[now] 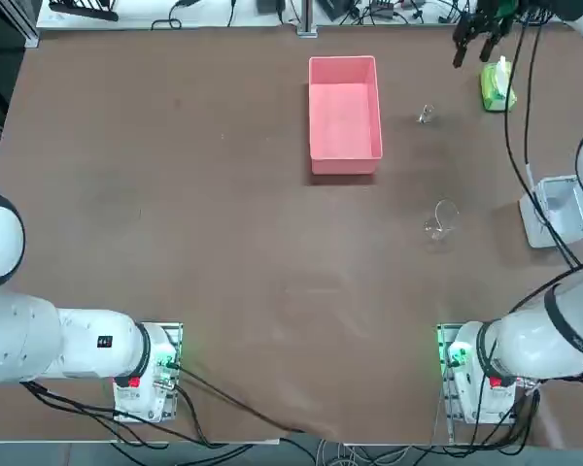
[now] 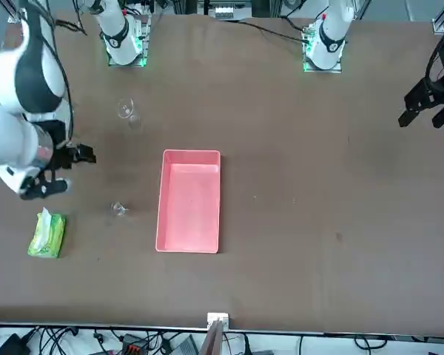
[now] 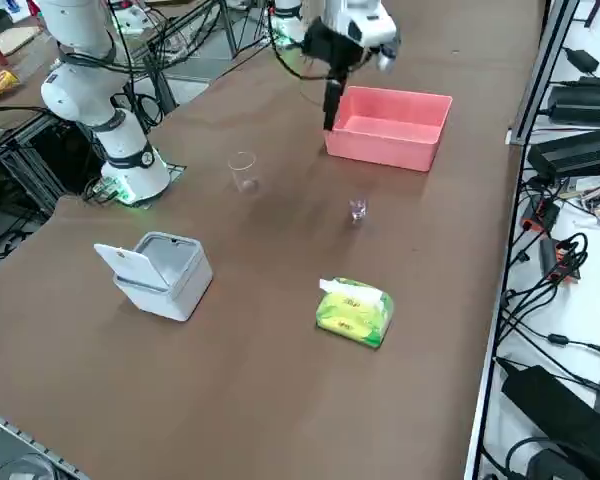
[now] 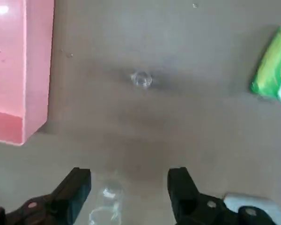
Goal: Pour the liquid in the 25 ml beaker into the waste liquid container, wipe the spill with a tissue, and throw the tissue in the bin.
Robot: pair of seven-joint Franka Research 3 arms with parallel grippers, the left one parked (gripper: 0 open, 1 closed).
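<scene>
so my right arm's stretched way out over the far side of the table, elbow bent, wrist angled down. My right gripper (image 4: 129, 187) is hanging up in the air, not touching anything, fingers (image 4: 77, 187) spread wide apart with nothing between them. From the front it sits out on the left of the picture.
</scene>
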